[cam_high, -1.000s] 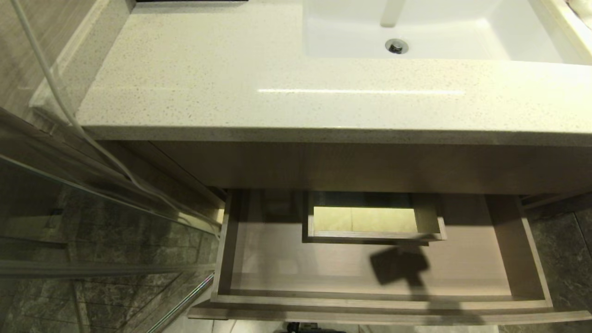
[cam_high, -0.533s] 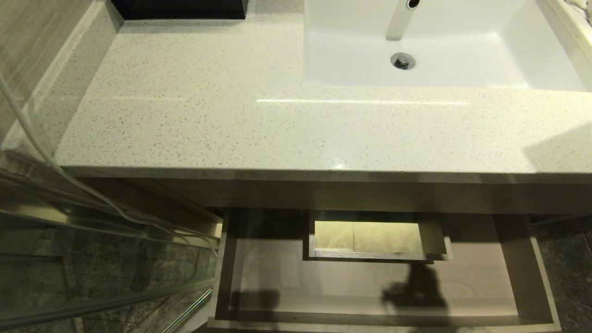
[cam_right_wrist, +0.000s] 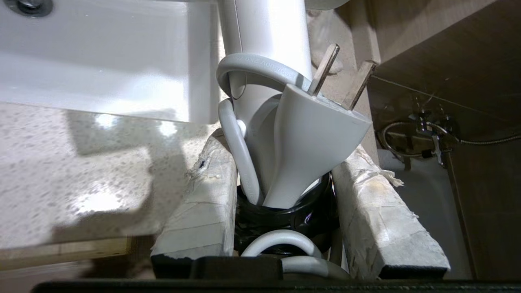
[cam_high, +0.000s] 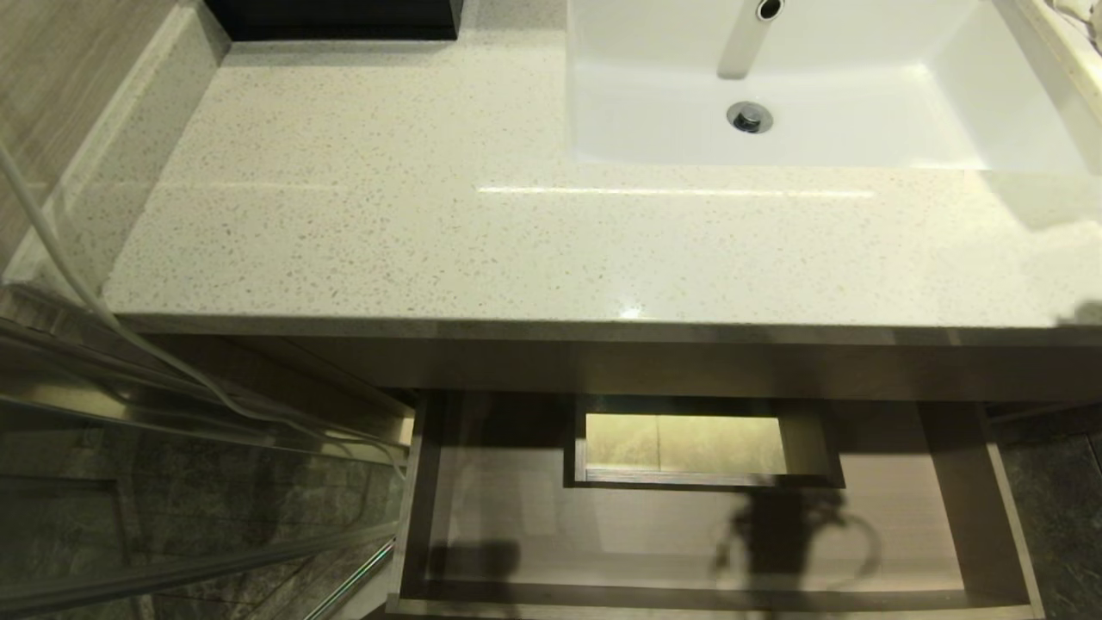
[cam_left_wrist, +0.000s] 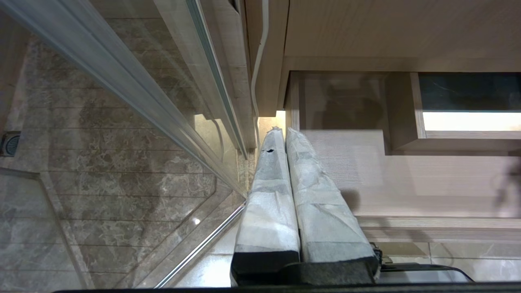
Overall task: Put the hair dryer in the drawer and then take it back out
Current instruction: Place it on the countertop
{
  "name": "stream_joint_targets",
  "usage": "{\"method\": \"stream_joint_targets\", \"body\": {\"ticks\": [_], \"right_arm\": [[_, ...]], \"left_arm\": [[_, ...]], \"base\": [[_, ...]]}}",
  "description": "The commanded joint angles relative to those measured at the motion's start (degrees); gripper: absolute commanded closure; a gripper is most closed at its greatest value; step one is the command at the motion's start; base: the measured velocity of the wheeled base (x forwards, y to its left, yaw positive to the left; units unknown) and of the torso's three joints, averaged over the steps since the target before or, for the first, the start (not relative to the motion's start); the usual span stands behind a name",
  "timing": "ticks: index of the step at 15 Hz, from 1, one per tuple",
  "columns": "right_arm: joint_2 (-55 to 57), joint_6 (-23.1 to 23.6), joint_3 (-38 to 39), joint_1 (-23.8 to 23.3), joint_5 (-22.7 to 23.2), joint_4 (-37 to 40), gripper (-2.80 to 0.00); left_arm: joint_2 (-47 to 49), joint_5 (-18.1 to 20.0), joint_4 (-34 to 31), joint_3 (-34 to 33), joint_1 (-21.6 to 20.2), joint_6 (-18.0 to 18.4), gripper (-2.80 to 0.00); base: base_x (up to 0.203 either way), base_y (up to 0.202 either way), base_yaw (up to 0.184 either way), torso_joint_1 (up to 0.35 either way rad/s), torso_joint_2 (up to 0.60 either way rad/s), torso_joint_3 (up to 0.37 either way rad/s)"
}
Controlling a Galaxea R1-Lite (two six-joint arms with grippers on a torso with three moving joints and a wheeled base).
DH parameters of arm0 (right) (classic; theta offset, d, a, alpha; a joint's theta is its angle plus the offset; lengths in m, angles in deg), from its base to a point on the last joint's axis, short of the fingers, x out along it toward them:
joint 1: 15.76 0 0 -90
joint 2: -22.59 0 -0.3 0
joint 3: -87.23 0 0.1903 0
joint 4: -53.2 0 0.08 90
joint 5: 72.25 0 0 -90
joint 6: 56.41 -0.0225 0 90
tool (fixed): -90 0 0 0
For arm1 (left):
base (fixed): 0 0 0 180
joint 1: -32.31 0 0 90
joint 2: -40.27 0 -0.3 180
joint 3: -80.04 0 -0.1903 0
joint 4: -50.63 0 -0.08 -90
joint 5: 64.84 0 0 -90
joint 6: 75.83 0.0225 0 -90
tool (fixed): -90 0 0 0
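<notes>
The white hair dryer [cam_right_wrist: 264,36] sits between the taped fingers of my right gripper [cam_right_wrist: 285,150], which is shut on it. Its looped cord [cam_right_wrist: 240,150] and plug [cam_right_wrist: 313,130] bunch in front of the palm. That gripper hangs over the speckled countertop [cam_right_wrist: 61,171] near the sink corner and is out of the head view. The drawer [cam_high: 973,482] stands pulled out below the counter, with only shadows on its floor. My left gripper [cam_left_wrist: 283,132] is parked, shut and empty, by the drawer's left wall [cam_left_wrist: 294,101].
A boxed cutout [cam_high: 689,443] takes up the drawer's back middle. A white sink [cam_high: 861,112] with a tap [cam_high: 745,39] sits at the counter's back right. A glass partition [cam_high: 172,482] and a white cable [cam_high: 86,293] stand left of the cabinet. Plumbing fittings [cam_right_wrist: 427,130] lie right of the counter.
The head camera has lifted, so more counter and less drawer shows. The dryer's shadow on the drawer floor has changed shape, and a shadow has crept up the counter's right side toward the sink.
</notes>
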Motion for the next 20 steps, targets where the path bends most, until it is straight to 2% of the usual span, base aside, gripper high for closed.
{"method": "stream_joint_targets", "body": {"ticks": [1, 6, 11, 14, 20], "right_arm": [[7.1, -0.1, -3.0, -2.3, -0.2, 0.4, 0.0], [13.7, -1.4, -6.6, -6.5, -0.3, 4.4, 0.0], [21.6, -1.2, -13.0, -6.9, -0.3, 7.7, 0.0], [26.9, -0.9, -19.6, -6.8, -0.2, 8.0, 0.0], [30.9, -0.6, -20.5, -6.9, -0.1, 4.1, 0.0]], "left_arm": [[-0.1, 0.0, 0.0, -0.1, 0.0, 0.0, 0.0], [-0.1, 0.0, 0.0, -0.1, 0.0, 0.0, 0.0], [-0.1, 0.0, 0.0, 0.0, 0.0, 0.0, 0.0], [-0.1, 0.0, 0.0, 0.0, 0.0, 0.0, 0.0], [-0.1, 0.0, 0.0, 0.0, 0.0, 0.0, 0.0]], "base": [[0.0, 0.0, 0.0, 0.0, 0.0, 0.0], [0.0, 0.0, 0.0, 0.0, 0.0, 0.0], [0.0, 0.0, 0.0, 0.0, 0.0, 0.0], [0.0, 0.0, 0.0, 0.0, 0.0, 0.0], [0.0, 0.0, 0.0, 0.0, 0.0, 0.0]]}}
